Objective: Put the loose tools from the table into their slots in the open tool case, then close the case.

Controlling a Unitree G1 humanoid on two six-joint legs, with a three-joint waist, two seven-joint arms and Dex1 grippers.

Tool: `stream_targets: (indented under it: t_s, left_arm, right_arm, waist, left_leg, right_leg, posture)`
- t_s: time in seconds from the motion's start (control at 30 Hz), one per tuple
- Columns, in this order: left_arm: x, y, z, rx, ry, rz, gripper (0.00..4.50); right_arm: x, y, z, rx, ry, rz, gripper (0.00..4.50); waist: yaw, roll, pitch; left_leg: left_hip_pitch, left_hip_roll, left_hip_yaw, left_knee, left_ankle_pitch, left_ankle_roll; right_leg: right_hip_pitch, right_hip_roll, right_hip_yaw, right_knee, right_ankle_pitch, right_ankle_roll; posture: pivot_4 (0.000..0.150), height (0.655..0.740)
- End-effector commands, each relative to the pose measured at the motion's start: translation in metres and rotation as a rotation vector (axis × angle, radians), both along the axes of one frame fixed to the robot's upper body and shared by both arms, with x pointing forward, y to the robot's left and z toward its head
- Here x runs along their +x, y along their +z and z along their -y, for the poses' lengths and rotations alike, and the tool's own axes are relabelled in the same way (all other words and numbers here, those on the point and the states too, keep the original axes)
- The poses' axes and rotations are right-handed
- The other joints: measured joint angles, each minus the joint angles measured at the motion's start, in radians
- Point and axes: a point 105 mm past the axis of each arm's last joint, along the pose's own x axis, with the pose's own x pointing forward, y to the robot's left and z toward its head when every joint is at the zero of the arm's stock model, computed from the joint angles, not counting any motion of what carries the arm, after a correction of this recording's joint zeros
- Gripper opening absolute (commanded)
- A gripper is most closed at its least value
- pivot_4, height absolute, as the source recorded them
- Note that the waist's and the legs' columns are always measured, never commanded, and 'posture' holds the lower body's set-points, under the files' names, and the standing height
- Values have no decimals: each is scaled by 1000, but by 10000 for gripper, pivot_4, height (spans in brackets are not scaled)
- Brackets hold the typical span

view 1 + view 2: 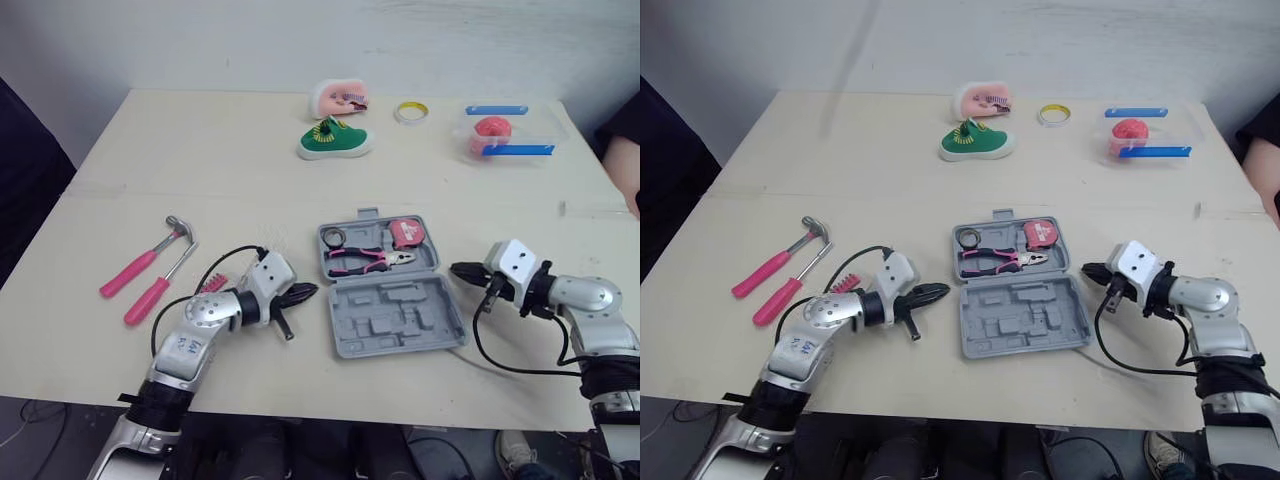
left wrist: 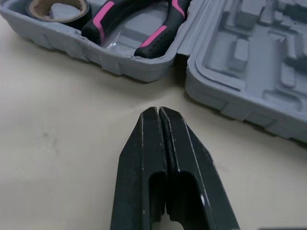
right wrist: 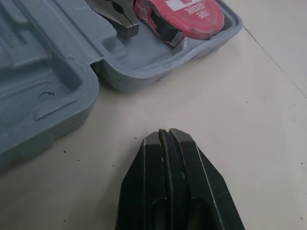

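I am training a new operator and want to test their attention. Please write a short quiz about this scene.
1. True or false: the pliers lie in the case.
2. Which tool lies loose on the table? A hammer; B pliers; C tape measure.
3. Missing word: the left gripper and the right gripper are both ____ and hold nothing.
Key: 1 true; 2 A; 3 shut.
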Motion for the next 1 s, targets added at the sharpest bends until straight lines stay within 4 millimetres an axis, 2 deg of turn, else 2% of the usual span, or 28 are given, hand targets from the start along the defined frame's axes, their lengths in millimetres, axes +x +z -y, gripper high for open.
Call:
stream_targets:
  t_s: [0.03, 0.27, 0.5, 0.8, 1.0]
  left_arm:
    - [5, 2, 7, 1, 3, 13, 0]
    - [5, -1, 14, -2, -23, 5, 0]
    - [8, -1, 10, -5, -8, 4, 0]
    - [-3, -4, -21, 49, -6, 2, 0]
    - [-21, -5, -40, 79, 0, -17, 0]
  right_arm:
    - [1, 3, -11, 8, 37, 25, 283]
    - [-2, 0, -25, 31, 82, 19, 283]
    - [-13, -1, -45, 50, 155, 9, 283]
    - [-31, 1, -69, 77, 238, -27, 283]
    - [-46, -7, -84, 84, 283, -56, 283]
  waist:
    - [-1, 0, 0]
    - [-2, 0, 0]
    - [-1, 0, 0]
    - [-3, 0, 0]
    - [-2, 0, 0]
  left_leg:
    - [0, 0, 0, 0, 0, 0]
    - [3, 0, -2, 0, 0, 0]
    - [4, 0, -5, 0, 0, 0]
    - [5, 0, -5, -2, 0, -1]
    - [5, 0, -6, -2, -1, -2]
  right_leg:
    - [1, 0, 0, 0, 0, 0]
    - [5, 0, -2, -2, 0, 0]
    - [8, 0, -4, -3, 0, 0]
    - [8, 0, -4, -3, 0, 0]
    - [8, 0, -4, -5, 0, 0]
  posture:
    - [1500, 7400]
    - [1500, 7400]
    - [1500, 7400]
    - [1500, 7400]
    - [1500, 7400]
